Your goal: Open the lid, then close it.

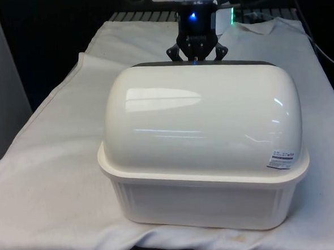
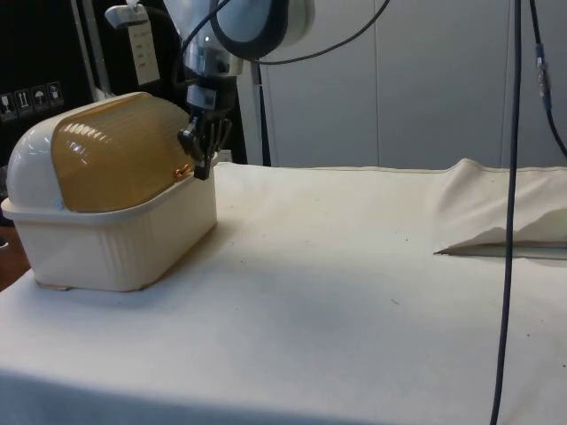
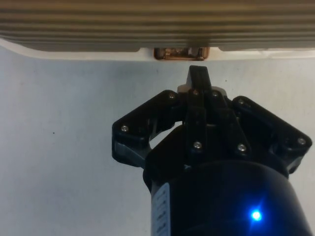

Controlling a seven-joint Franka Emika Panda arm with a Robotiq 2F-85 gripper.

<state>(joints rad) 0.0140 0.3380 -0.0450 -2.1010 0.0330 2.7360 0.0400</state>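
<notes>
Now your claw, fingers pinched narrow and holding nothing, sits just beside the copper handle of the closed lid. The bread box stands near the surface's front edge. Opening isn't begun; next, catch that handle and lift.

One bread box is counted on the desk, with one ribbed amber lid and one copper handle. One pincer is seen, and one label.
</notes>
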